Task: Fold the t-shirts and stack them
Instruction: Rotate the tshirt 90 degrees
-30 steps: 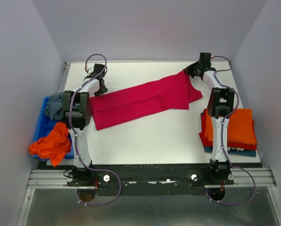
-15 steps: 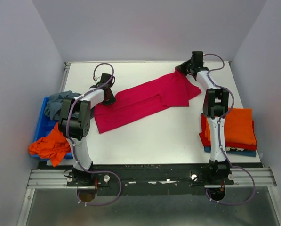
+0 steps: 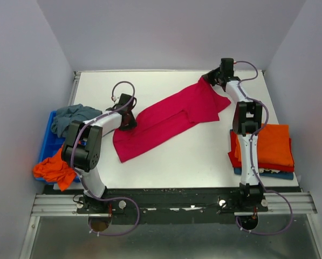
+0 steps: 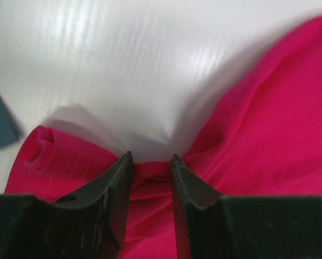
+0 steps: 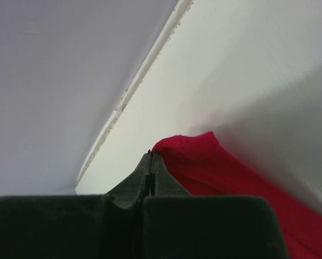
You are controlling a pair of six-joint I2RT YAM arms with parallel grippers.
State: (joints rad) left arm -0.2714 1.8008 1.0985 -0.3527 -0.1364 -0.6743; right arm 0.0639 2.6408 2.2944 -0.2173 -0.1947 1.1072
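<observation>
The white table carries the crimson-pink t-shirt, stretched in a long diagonal band from the near left toward the far right. A fold line along it suggests it is already doubled lengthwise. At the table's right edge sits a stack of folded shirts, orange on top. At the left a blue tray holds a grey-blue shirt and a crumpled orange shirt, neither folded yet. The left fingers are clenched on a bunch of cloth at the crimson shirt's near-left end. The right fingers are pressed fully together at the far right corner, which rises to their tips, so they appear to grasp its edge. The step in hand seems to be swinging the shirt's left end toward the near side before a crosswise fold. The next move, I judge, calls for laying both ends flat without slack, then carrying one end over the other with edges matched.
</observation>
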